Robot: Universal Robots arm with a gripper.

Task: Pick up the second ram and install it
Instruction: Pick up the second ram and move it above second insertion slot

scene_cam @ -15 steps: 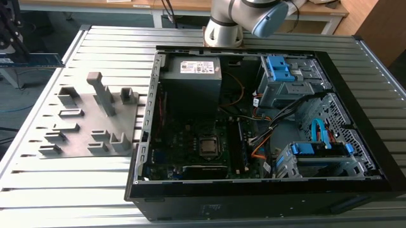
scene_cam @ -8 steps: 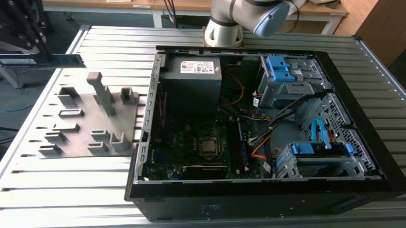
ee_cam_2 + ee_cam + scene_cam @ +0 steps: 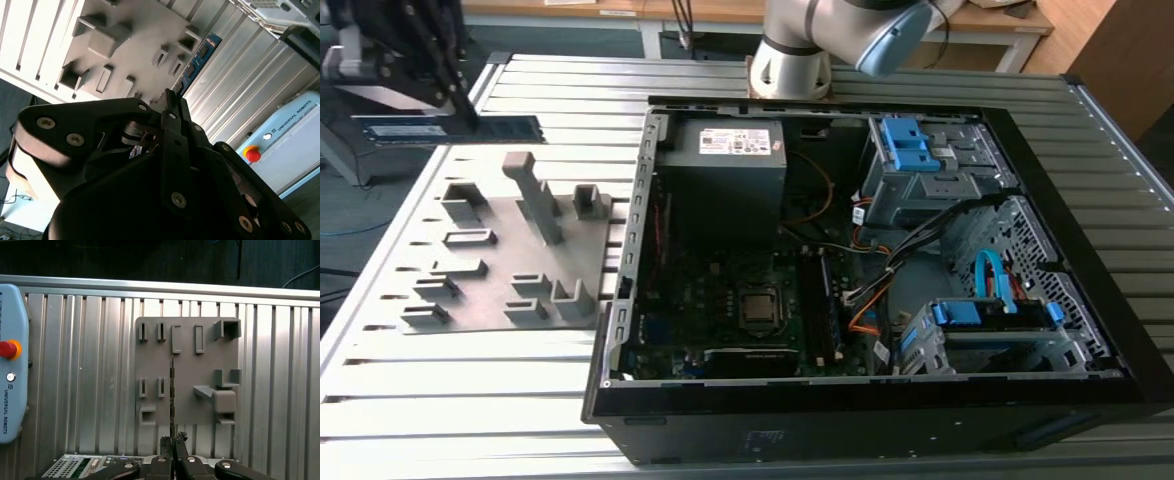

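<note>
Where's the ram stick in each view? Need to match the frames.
Exterior view: the ram stick is at the exterior view's far left, near the top, seen broadside, beyond the grey fixture plate.
Second wrist view: a blue-green strip running out from the gripper, beside the plate.
First wrist view: edge-on, a thin dark line crossing the plate.
Shared landmark: the grey fixture plate.

A line of lettering, a maker's name, ran along the pale blue teach pendant (image 3: 10, 390) below its red button (image 3: 9, 349), well apart from the end effector (image 3: 172, 441). The second ram (image 3: 447, 127), clamped in the end effector, bore a pale sticker (image 3: 400, 128) whose print could not be read. Far from the end effector, a white label (image 3: 736, 140) on the power supply (image 3: 720, 185) was likewise unreadable.
</note>
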